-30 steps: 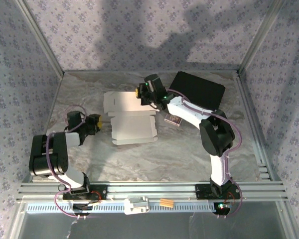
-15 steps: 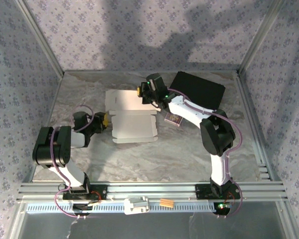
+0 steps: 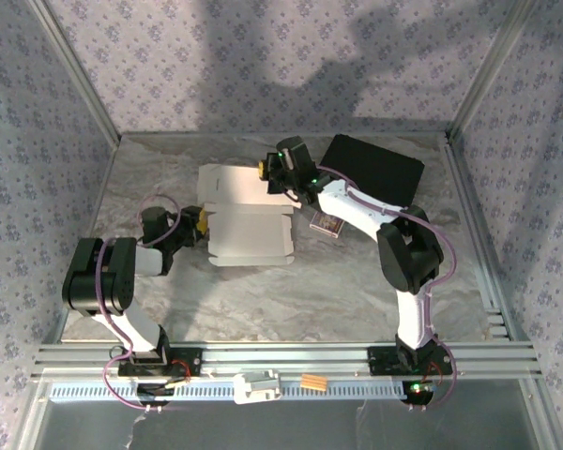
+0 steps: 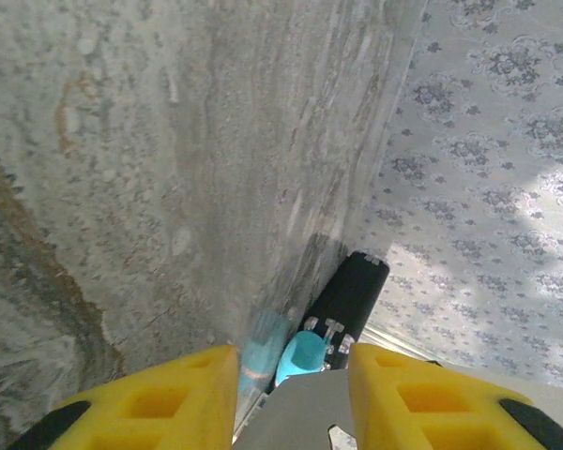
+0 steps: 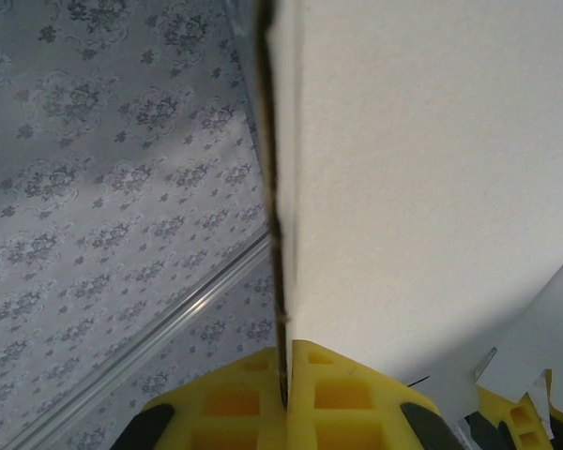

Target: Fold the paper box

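- Left claw [image 3: 204, 223]: centre-left, jaws apart, now at the left edge of the box [image 3: 251, 234], having come across from farther left.
- Box: white, partly unfolded, centre of worktop [image 3: 300, 291].
- Right claw [image 3: 266, 174]: upper centre, still clamped on the box's upper flap.

Centre: paper box [image 3: 249, 225]; case [image 3: 372, 169] right-rear; packet [image 3: 327, 224] right of box; left hand [image 3: 204, 225] at box's left edge.

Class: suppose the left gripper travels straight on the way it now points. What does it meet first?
The paper box. The left gripper points at the sheet's left edge and looks almost in contact with it, though depth is hard to judge from above.
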Controlling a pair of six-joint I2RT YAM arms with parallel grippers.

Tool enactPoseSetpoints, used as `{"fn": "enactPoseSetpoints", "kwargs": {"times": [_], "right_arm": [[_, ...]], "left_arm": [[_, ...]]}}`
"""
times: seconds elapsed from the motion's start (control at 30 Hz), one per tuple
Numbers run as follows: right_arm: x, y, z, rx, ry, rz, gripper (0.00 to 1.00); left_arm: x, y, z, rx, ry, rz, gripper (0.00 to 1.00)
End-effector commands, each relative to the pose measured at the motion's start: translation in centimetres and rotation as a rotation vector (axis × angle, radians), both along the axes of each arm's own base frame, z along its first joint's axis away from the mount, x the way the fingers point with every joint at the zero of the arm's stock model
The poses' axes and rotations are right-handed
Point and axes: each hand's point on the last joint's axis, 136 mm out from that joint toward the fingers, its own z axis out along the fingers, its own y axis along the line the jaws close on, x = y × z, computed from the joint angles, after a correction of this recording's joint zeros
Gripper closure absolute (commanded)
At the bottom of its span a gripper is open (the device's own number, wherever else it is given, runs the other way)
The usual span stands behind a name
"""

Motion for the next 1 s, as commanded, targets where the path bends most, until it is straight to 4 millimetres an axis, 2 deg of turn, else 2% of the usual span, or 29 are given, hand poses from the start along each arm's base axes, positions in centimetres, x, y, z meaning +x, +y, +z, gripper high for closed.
{"fn": "enactPoseSetpoints", "kwargs": {"times": [0.0, 0.17, 0.47, 0.7, 0.97], "right_arm": [[0.1, 0.5, 1.1, 0.027, -0.011, -0.004, 1.00], [0.2, 0.4, 0.9, 0.024, -0.009, -0.009, 1.00], [0.4, 0.8, 0.7, 0.040, -0.007, -0.009, 1.00], [0.2, 0.7, 0.7, 0.037, -0.006, -0.003, 1.00], [0.2, 0.9, 0.6, 0.041, -0.005, 0.001, 1.00]], "left_arm": [[1.2, -1.0, 3.0, 0.009, -0.089, -0.023, 0.62], [0.4, -1.4, 3.3, 0.060, -0.086, -0.046, 0.58], [-0.7, -2.0, 2.7, 0.096, -0.068, -0.055, 0.50], [-0.6, -2.2, 3.2, 0.105, -0.084, -0.065, 0.47], [-1.5, -3.0, 3.3, 0.229, -0.068, -0.177, 0.41]]}}
